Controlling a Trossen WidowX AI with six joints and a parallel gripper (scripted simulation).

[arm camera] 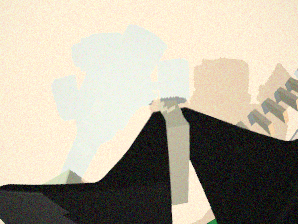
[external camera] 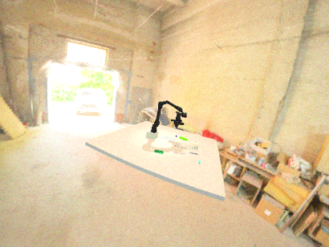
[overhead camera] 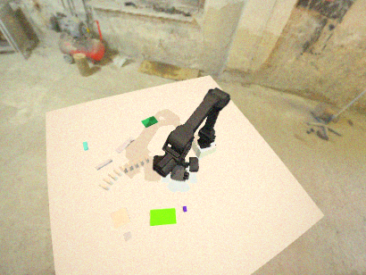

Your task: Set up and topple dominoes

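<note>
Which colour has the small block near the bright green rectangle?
Purple, best in the top view.

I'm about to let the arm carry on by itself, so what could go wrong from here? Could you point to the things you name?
The gripper (overhead camera: 187, 175) (arm camera: 169, 117) holds a domino (arm camera: 179, 160) near the row of standing dominoes (overhead camera: 126, 170) (arm camera: 267, 111), so a low swing might clip the nearest one and perhaps topple the row early. In the wrist view the domino sits between the fingers with much of its length to one side, so it could tip on release.
</note>
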